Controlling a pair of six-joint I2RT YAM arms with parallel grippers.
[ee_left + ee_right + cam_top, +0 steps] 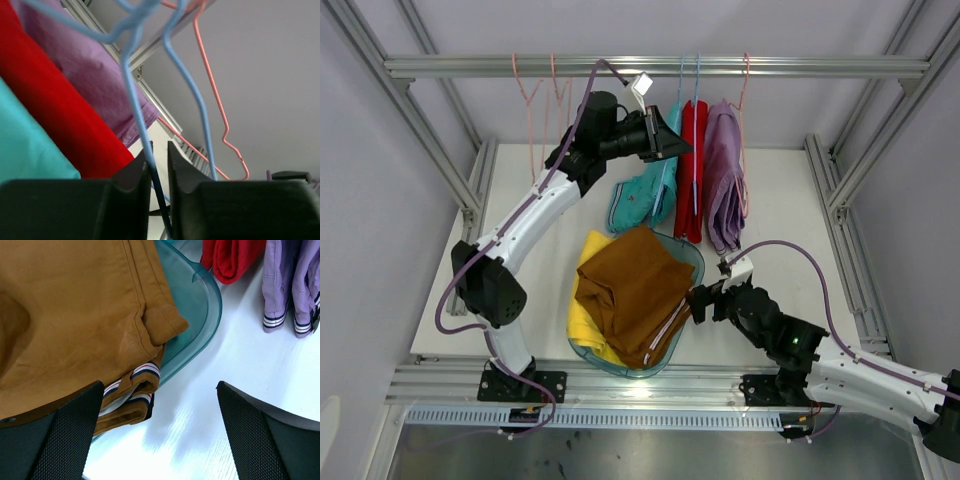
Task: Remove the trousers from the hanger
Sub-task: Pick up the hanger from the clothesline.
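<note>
Teal trousers (642,195), red trousers (692,170) and lilac trousers (723,180) hang from hangers on the rail. Brown trousers (635,290) lie on yellow trousers (582,320) in a clear teal basin (692,262). My left gripper (678,145) is raised at the teal trousers' blue hanger (668,165). In the left wrist view its jaws (159,152) stand narrow around the blue hanger wire (134,90), a slit of light still beside it. My right gripper (160,390) hangs wide open over bare table beside the basin (200,305), by the brown trousers' striped cuffs (145,371).
Two empty pink hangers (535,110) hang at the rail's left end. A second blue hanger (192,85) and a pink hanger (215,100) hang just right of my left jaws. Aluminium frame posts (835,190) border the white table on both sides.
</note>
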